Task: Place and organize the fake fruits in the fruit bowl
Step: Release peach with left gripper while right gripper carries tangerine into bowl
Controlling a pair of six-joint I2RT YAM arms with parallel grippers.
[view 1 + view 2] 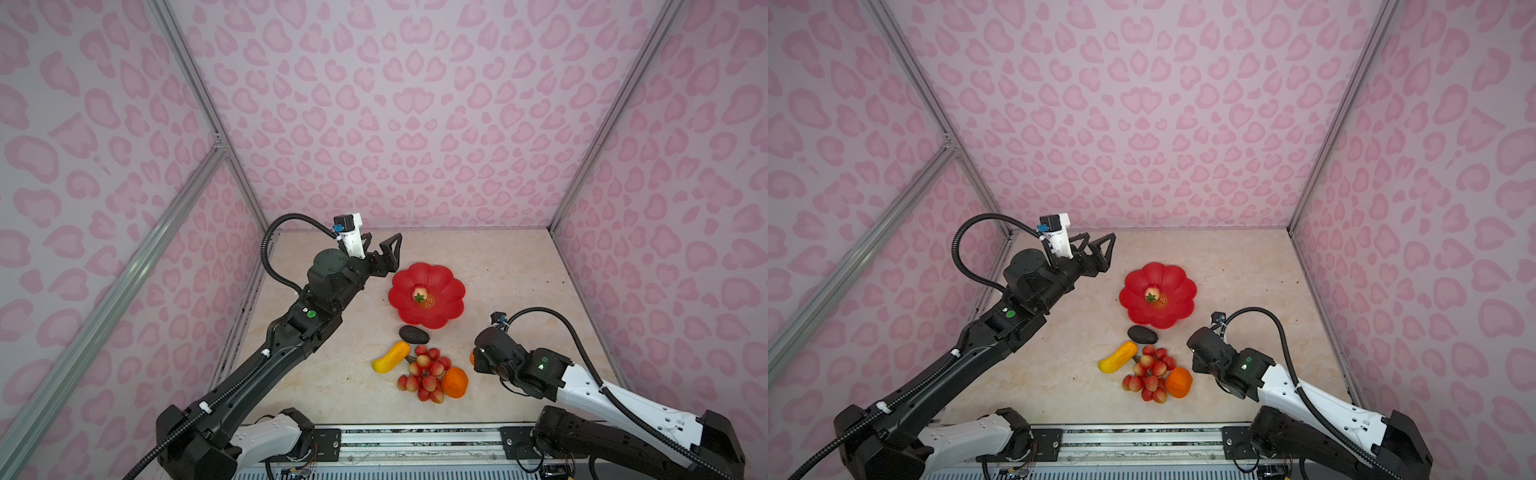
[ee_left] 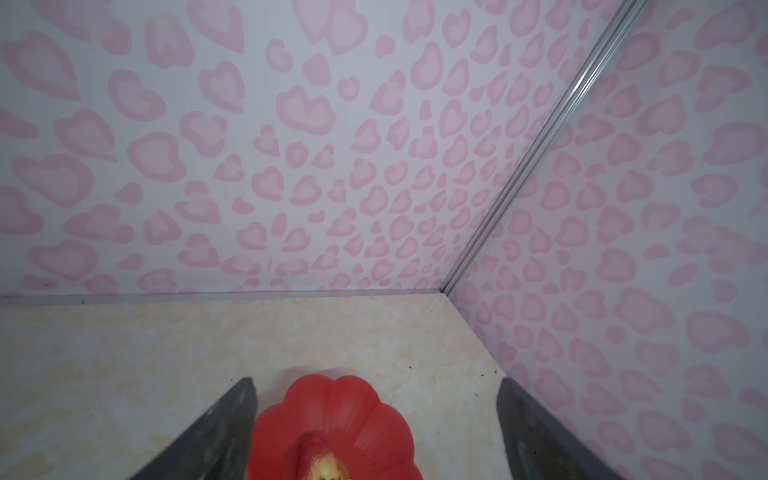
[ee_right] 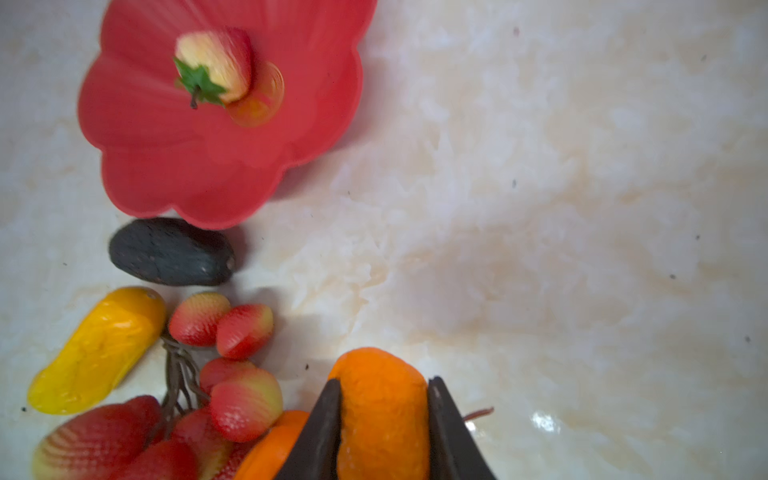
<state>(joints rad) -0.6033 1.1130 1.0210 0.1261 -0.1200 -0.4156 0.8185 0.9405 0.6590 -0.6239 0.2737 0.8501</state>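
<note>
The small orange (image 3: 382,415) sits between the fingers of the right end effector (image 3: 384,382), which press on both its sides, just beside the larger orange (image 3: 270,449) and the bunch of red berries (image 1: 424,374). The left end effector (image 2: 376,380) is wide open and holds nothing, near the fruit bowl (image 1: 444,307). The strawberry (image 1: 419,294) lies in the bowl, near its centre.

Left pincer (image 1: 384,243) raised, spread wide, right pincer (image 3: 384,386) low, clamped

4 views (2 overhead) share fruit bowl (image 1: 449,291).
</note>
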